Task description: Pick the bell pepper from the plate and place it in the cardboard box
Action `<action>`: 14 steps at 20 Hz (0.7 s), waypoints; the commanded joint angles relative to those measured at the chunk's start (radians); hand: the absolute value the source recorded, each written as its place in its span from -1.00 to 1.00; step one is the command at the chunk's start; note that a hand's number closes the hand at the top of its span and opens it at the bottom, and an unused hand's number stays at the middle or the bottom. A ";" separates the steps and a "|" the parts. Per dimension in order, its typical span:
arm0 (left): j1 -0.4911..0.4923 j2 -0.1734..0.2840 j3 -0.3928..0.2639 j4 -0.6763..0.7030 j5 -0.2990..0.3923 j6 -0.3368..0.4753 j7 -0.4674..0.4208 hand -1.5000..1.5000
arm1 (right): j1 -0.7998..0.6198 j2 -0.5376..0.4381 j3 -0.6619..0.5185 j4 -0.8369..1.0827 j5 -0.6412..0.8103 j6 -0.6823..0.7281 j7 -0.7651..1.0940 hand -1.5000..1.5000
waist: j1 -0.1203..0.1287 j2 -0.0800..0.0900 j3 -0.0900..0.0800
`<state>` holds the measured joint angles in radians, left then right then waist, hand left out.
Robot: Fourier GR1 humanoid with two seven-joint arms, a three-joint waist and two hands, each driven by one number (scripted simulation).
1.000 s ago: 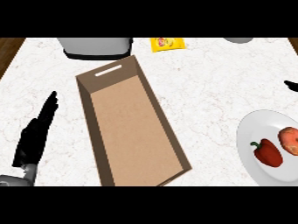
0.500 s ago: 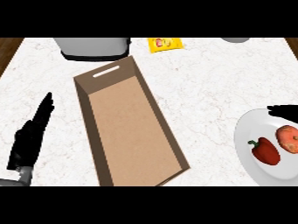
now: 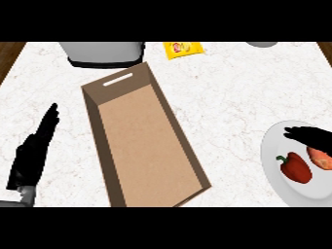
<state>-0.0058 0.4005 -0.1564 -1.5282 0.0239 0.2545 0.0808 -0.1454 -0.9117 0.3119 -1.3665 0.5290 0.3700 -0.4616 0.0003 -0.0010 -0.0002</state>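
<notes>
A red bell pepper with a green stem lies on the white plate at the right edge of the counter. Beside it on the plate sits an orange-red round fruit, partly covered by my right hand. That hand reaches in from the right over the plate with its fingers straight, just above and right of the pepper, holding nothing. The long open cardboard box lies in the middle of the counter. My left hand rests open at the left, fingers pointing away.
A grey appliance stands at the back behind the box. A yellow packet lies at the back centre, and a grey object shows at the back right. Dark wood floor borders the counter on both sides.
My right hand has come in from the right edge and moved down-left over the plate, now covering part of the round fruit. The left hand has barely shifted.
</notes>
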 commanded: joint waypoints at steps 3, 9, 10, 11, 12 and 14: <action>-0.007 -0.050 0.016 -0.018 -0.058 -0.002 0.029 0.00 | 0.037 0.056 -0.044 0.027 0.115 0.005 -0.008 -1.00 | 0.000 0.001 0.000; -0.042 -0.048 0.084 0.051 -0.034 -0.093 -0.007 0.00 | 0.021 0.107 -0.086 0.111 0.198 -0.011 -0.088 -1.00 | 0.000 0.002 0.000; 0.001 -0.051 0.071 -0.040 -0.055 -0.078 0.058 0.00 | -0.030 0.157 -0.088 0.136 0.215 0.005 -0.059 -1.00 | 0.004 0.001 0.000; 0.041 -0.067 0.064 -0.052 -0.070 -0.071 0.026 0.00 | 0.049 0.175 -0.075 0.052 0.233 -0.004 -0.007 -1.00 | 0.001 0.000 0.000; -0.050 -0.068 0.104 0.066 -0.052 -0.095 0.002 0.00 | 0.088 0.151 -0.094 -0.033 0.217 0.022 0.011 -1.00 | -0.006 0.000 0.000; 0.017 -0.090 0.087 -0.048 -0.081 -0.088 0.034 0.00 | 0.002 0.181 -0.113 0.096 0.275 0.026 -0.054 -1.00 | 0.003 0.001 0.000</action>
<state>0.0089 0.3360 -0.0884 -1.5614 -0.0398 0.1817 0.1084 -0.1121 -0.7682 0.2246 -1.3204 0.7452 0.3854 -0.4827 0.0011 -0.0005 0.0000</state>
